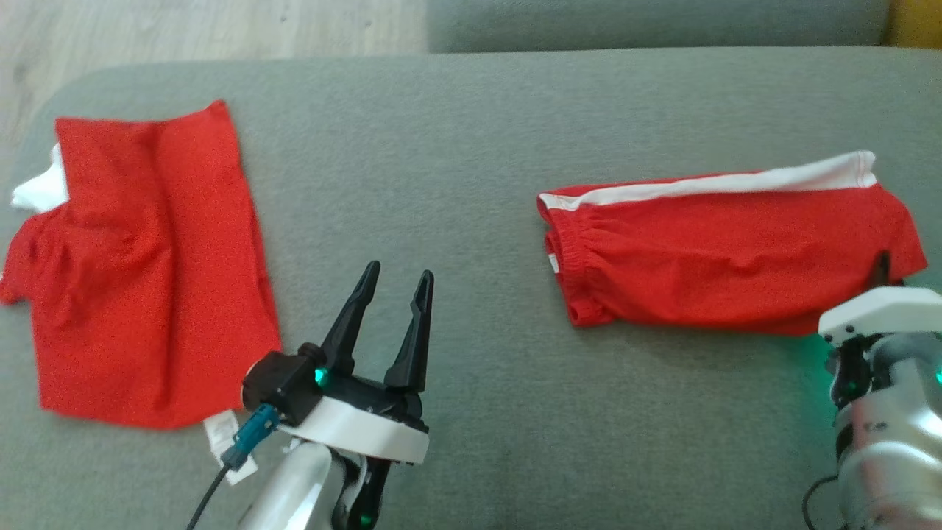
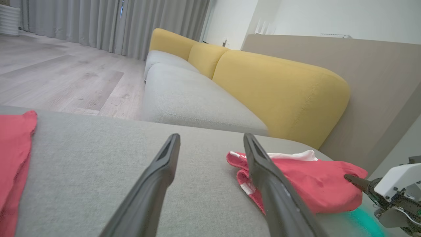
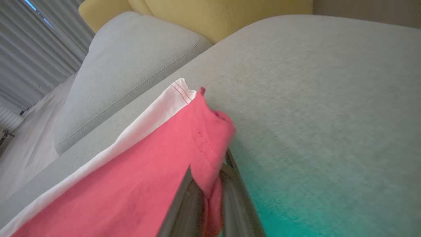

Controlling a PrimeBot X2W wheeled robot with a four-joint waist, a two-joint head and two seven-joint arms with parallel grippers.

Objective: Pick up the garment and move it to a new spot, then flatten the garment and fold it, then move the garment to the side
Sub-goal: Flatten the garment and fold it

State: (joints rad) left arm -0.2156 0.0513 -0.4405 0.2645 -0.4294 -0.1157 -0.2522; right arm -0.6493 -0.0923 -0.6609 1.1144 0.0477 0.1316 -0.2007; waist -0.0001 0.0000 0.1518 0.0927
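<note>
On the grey sofa cushion (image 1: 471,125), a red shirt (image 1: 147,272) lies flat at the far left, a white care label at its lower edge. Just beside it the left gripper (image 1: 399,274) hovers over bare cushion, fingers spread wide and holding nothing. Well apart to the right lie the red shorts (image 1: 721,250), white stripe along the far edge; the right gripper (image 3: 207,184) is pinched tight on their right-hand hem.

Right gripper (image 3: 209,168) fingertips buried in hem of red shorts with white side stripe (image 1: 728,258), fingers blurred. Small white care label (image 1: 221,430): print unreadable, middle part hidden behind left gripper's blue cable connector. Red fabric T-shirt (image 2: 13,158) cut off by left wrist view's left edge.
</note>
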